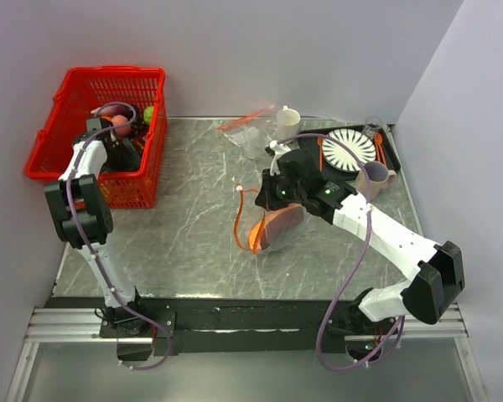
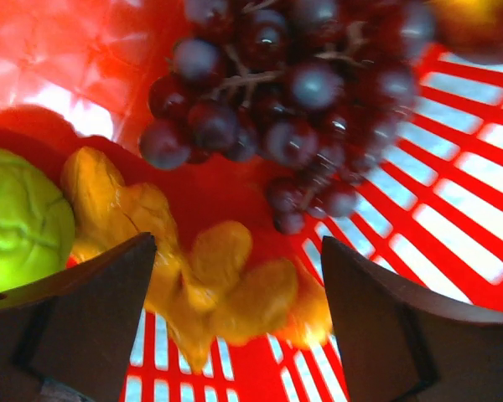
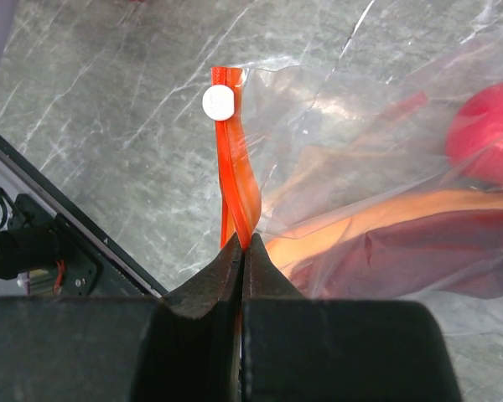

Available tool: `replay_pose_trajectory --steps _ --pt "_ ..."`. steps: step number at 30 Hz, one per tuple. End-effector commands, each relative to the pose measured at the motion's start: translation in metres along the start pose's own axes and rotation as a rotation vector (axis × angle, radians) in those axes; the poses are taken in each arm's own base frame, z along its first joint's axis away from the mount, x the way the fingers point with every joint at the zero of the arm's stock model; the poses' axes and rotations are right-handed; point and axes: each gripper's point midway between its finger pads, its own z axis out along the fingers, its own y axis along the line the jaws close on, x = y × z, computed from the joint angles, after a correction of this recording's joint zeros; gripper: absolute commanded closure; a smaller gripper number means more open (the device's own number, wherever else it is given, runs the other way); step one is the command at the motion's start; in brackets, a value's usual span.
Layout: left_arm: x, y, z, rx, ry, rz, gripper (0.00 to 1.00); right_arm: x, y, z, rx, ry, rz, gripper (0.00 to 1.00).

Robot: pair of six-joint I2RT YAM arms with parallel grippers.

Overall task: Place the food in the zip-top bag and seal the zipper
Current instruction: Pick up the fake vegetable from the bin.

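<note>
In the right wrist view my right gripper (image 3: 243, 247) is shut on the orange-red zipper (image 3: 237, 193), just below its white slider (image 3: 219, 102). The clear zip-top bag (image 3: 360, 167) holds a red round fruit (image 3: 486, 134), an orange-brown curved piece (image 3: 386, 222) and a dark maroon shape (image 3: 436, 260). From above, the bag (image 1: 272, 226) lies mid-table under the right gripper (image 1: 267, 203). My left gripper (image 2: 236, 251) is open inside the red basket (image 1: 63, 113), over a yellow lumpy piece (image 2: 210, 285). The dark purple grape bunch (image 2: 285, 100) lies just beyond it.
A green ball (image 2: 21, 222) lies left of the yellow piece in the basket. A second clear red-edged bag (image 1: 243, 130), a white cup (image 1: 287, 120), a striped plate (image 1: 352, 149) on a black tray and a mauve cup (image 1: 375, 176) stand at the back right.
</note>
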Motion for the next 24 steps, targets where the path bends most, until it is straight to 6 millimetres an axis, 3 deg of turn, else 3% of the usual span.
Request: replay_pose_trajectory --steps 1,2,5,6,9,12,16,24 --pt "-0.005 0.003 0.007 -0.022 -0.022 -0.004 0.20 -0.017 0.009 -0.013 -0.044 -0.077 -0.005 1.00" --pt "-0.004 0.001 0.008 -0.015 -0.014 -0.002 0.23 -0.017 0.009 -0.014 -0.042 -0.080 -0.005 1.00" --pt "-0.004 -0.003 0.005 0.007 -0.005 0.003 0.43 -0.018 0.006 -0.017 -0.027 -0.088 -0.009 1.00" --pt "-0.006 -0.004 0.000 0.011 -0.015 0.004 0.57 -0.017 0.006 -0.017 -0.025 -0.087 -0.010 1.00" --pt "-0.024 -0.008 -0.033 0.014 -0.107 0.010 0.79 -0.015 0.003 -0.020 -0.016 -0.090 -0.009 1.00" --pt "-0.037 -0.016 -0.066 0.035 -0.180 0.012 0.89 -0.015 0.003 -0.021 -0.014 -0.096 -0.009 1.00" --pt "-0.043 -0.021 -0.093 0.047 -0.219 0.012 0.99 -0.015 0.002 -0.020 -0.013 -0.086 -0.011 1.00" --pt "-0.068 -0.028 -0.144 0.053 -0.343 0.014 0.99 -0.017 0.006 -0.024 -0.028 -0.093 -0.008 1.00"
